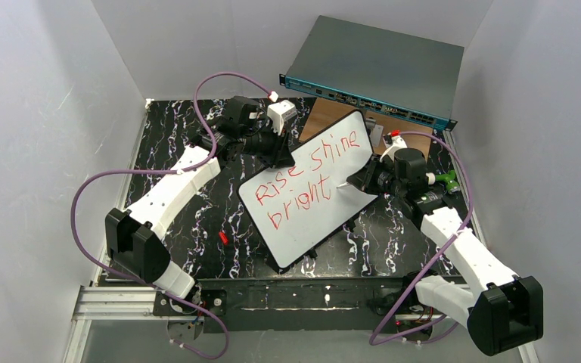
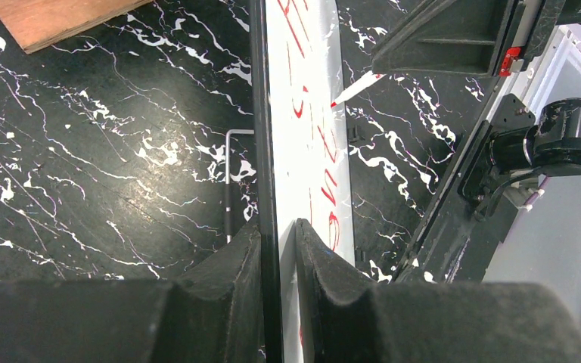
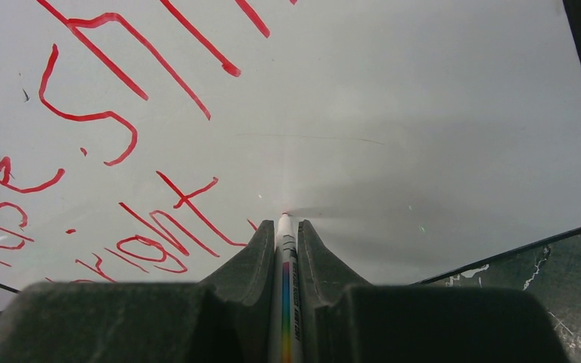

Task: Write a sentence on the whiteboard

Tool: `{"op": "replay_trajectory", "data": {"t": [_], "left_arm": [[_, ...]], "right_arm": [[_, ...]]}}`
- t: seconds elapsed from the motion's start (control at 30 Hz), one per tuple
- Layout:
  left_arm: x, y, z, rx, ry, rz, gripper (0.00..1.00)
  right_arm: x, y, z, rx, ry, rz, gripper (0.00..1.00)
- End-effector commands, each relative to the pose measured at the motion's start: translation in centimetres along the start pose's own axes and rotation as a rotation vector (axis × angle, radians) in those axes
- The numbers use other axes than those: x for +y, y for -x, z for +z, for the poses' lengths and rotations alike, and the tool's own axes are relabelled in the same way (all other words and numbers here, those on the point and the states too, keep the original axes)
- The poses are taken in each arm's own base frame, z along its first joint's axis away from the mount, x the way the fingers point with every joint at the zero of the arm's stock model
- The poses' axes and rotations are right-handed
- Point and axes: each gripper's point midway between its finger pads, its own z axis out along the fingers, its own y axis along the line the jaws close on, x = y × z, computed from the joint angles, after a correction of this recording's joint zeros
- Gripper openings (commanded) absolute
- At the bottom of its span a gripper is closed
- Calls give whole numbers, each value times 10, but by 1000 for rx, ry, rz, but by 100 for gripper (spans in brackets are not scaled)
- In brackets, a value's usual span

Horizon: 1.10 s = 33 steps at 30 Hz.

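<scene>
The whiteboard (image 1: 314,219) stands tilted on the black marbled table, with the red sentence (image 1: 310,178) "Rise shine bright" in two lines. My left gripper (image 1: 278,155) is shut on the whiteboard's top edge; in the left wrist view the board (image 2: 302,91) runs edge-on between my pads (image 2: 321,261). My right gripper (image 1: 357,180) is shut on a white marker (image 3: 285,302). Its red tip (image 3: 284,215) is at the board surface (image 3: 424,113), just right of the final "t" of the sentence (image 3: 189,200). The marker tip also shows in the left wrist view (image 2: 355,91).
A grey metal box with a teal front (image 1: 374,72) stands at the back right. A wooden board (image 1: 325,113) lies behind the whiteboard. A small red item (image 1: 223,237) lies on the table left of the board. A thin metal stand rod (image 2: 228,181) sits behind the board.
</scene>
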Motion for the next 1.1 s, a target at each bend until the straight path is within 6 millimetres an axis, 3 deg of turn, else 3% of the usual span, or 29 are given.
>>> {"op": "replay_trajectory", "data": {"t": [0.0,0.13,0.33,0.6,1.07], "left_arm": [[-14,2,-13,-11,-23,51,0],[-14,3,-13,-13,-21,52,0],[-10,5,-9,-9,-15,52,0],[1,-4,8,29,-7,13,0],[26,-16,42,102,1,32,0]], "right_arm": [[10,16,-4,-45,28,-26,1],[19,26,-24,-72,31,-63,1],[40,49,-69,-157,40,-130,1],[51,48,-105,-182,46,-127,1],[50,38,-114,-174,52,-99,1]]}}
